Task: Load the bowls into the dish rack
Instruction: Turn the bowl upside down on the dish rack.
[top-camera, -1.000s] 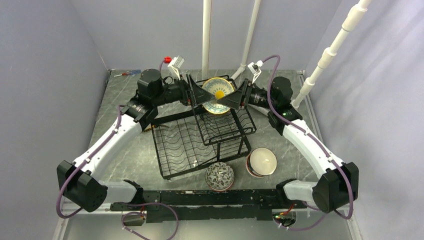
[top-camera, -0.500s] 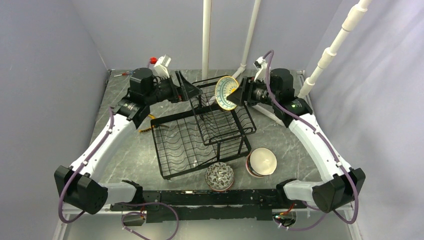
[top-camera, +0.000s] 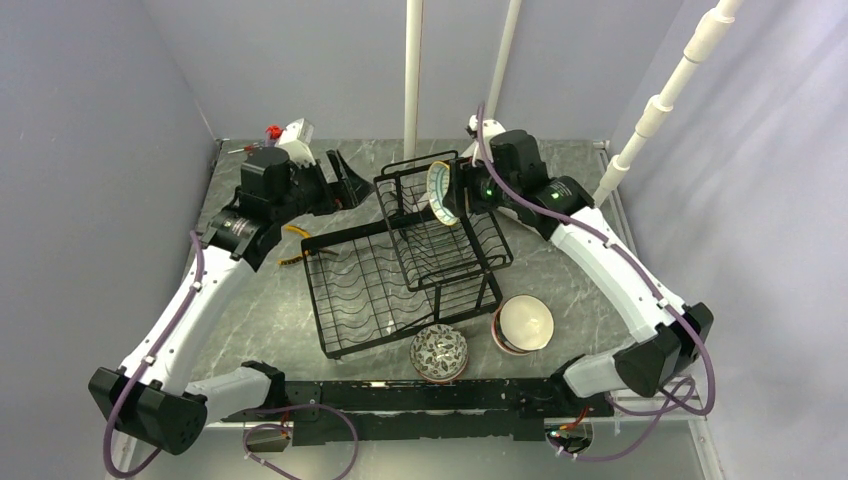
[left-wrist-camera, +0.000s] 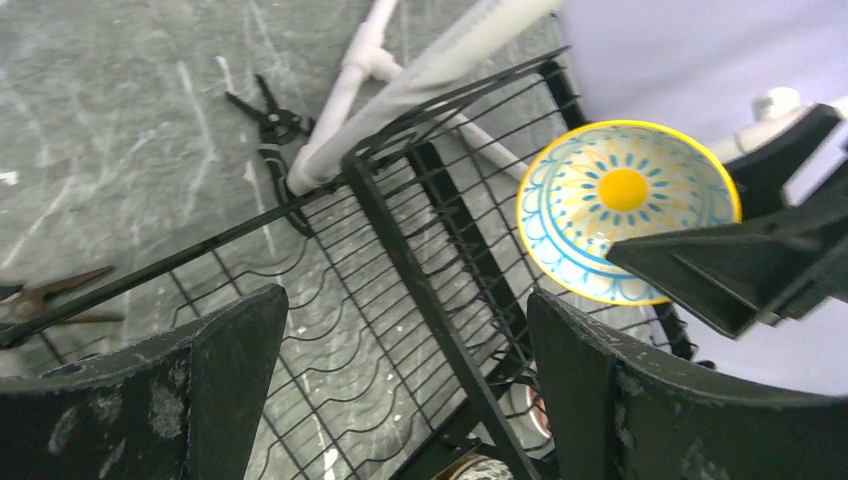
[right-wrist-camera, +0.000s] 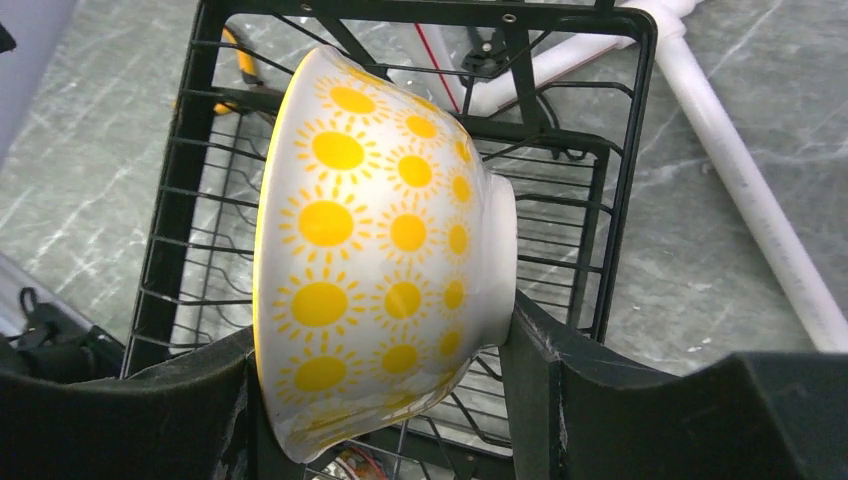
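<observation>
1. The left gripper (top-camera: 343, 186) had let go and backed off left of the dish rack (top-camera: 360, 290), jaws wide, empty.
2. The yellow bowl (top-camera: 438, 192) hung on edge above the rack's upper basket, clamped by the right gripper (top-camera: 453, 196) alone; handover done, slotting looked next.

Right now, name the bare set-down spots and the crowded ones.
Free: dish rack's lower tray left of its basket; table left of the rack. Crowded: patterned bowl and white bowl in front; right gripper holds yellow bowl at basket.
</observation>
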